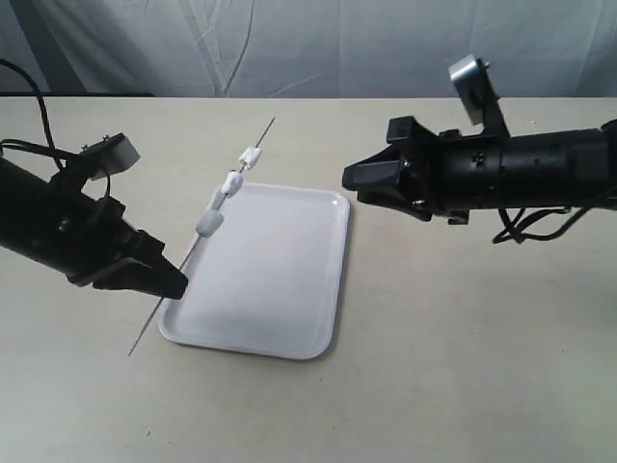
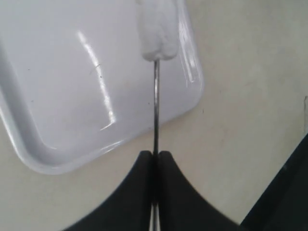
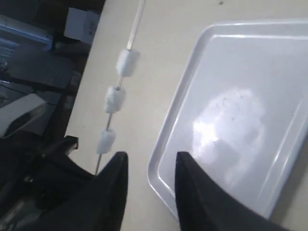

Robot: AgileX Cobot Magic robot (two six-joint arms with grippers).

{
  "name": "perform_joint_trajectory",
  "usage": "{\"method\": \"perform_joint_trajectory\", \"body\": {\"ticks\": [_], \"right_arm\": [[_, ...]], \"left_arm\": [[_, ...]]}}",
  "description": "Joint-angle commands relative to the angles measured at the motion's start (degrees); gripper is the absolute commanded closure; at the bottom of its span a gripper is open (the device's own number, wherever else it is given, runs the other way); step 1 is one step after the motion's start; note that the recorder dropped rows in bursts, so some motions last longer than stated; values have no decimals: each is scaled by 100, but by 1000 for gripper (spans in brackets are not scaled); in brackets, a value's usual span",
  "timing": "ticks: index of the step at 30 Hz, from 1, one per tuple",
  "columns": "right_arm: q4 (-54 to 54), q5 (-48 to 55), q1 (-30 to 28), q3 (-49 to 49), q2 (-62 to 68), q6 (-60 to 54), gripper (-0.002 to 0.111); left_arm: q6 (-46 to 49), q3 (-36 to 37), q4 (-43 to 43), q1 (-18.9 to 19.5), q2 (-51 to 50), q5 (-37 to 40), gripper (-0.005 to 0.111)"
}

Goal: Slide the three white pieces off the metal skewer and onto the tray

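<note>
My left gripper (image 1: 174,280) is shut on the metal skewer (image 1: 178,270) near its lower end and holds it slanted in the air above the tray's left edge. Three white pieces (image 1: 226,187) sit spaced along the rod's upper half. The white tray (image 1: 289,289) lies flat on the table. In the left wrist view the rod (image 2: 156,110) runs from the shut gripper (image 2: 155,155) up to the nearest piece (image 2: 156,33). My right gripper (image 1: 349,179) hovers open beyond the tray's far right corner, empty; in its own view the gripper (image 3: 149,161) faces the pieces (image 3: 115,98) and the tray (image 3: 168,144).
The beige table (image 1: 463,338) stretches all round the tray. A pale curtain (image 1: 308,43) hangs behind the table's far edge. Cables (image 1: 525,231) trail under the right arm.
</note>
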State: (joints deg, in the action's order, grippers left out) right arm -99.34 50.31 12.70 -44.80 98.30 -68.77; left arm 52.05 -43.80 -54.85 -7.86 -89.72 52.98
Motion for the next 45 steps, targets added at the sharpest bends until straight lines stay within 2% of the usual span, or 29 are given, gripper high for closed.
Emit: {"method": "perform_joint_trajectory", "body": {"ticks": [1,3,8,15,18,25,30,35,37,41,45], "right_arm": [[-61,-4,135,-252,656,-225,76],[-61,75,217,-352,838,-349,73],[-61,-18,582,-775,1216,-370,60],[-61,-852,1138,-1392,1537,-346,60],[-61,-873,1254,-1607,1674,-307,60],[-61,-1232,1329,-1900,1731,-48,60],[-61,-1239,1404,-1953,1778,211,60],[-61,-1149,1478,-2064,1837,300,60],[-61,-1135,1492,-2064,1857,300,62],[-61,-919,1492,-2064,1857,300,80],[-61,-919,1492,-2064,1857,288,80]], "left_arm": [[461,265,-852,27,-2,-217,107],[562,366,-1182,27,-17,-228,107],[562,670,-1593,27,-279,-182,107],[1253,1037,-2502,27,-758,510,107],[1596,1211,-2897,27,-889,648,107],[1826,1442,-3127,27,-958,686,107],[2363,1744,-3724,27,-958,937,107],[2362,1780,-3697,27,-958,982,107],[2362,1780,-3708,27,-958,972,107],[2362,1780,-3723,27,-958,719,107],[2362,1780,-3723,27,-958,719,107]]}}
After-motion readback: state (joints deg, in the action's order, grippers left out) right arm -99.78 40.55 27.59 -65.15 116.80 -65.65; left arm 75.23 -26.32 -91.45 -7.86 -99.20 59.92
